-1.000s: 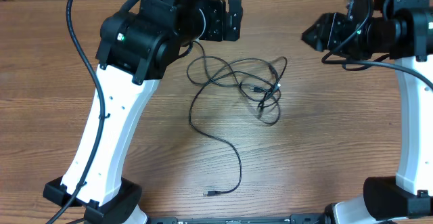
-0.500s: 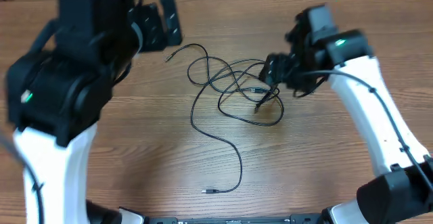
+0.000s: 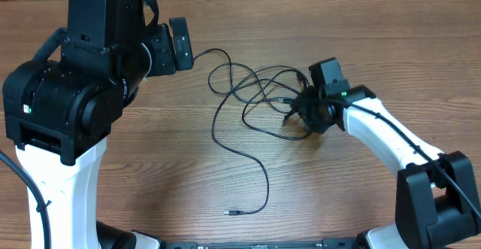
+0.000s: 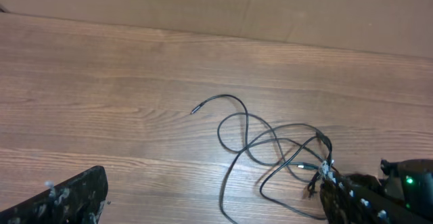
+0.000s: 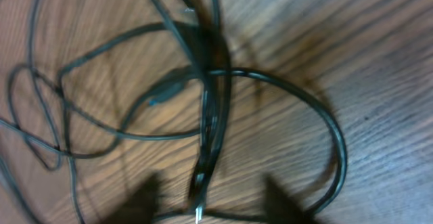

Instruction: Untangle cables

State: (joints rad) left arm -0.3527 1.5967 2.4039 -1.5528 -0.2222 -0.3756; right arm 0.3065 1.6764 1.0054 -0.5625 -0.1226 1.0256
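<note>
Right fingers (image 3: 307,110) now down at the tangled cables (image 5: 208,48).

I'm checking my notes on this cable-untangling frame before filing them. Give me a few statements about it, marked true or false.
The left end effector is open and empty. True.
The right end effector hangs high, far from the cables. False: it is down at the tangle's right side.
One plug end lies alone, away from the tangle. True.
The cables lie in a tray. False: they lie on the bare wooden table.
</note>
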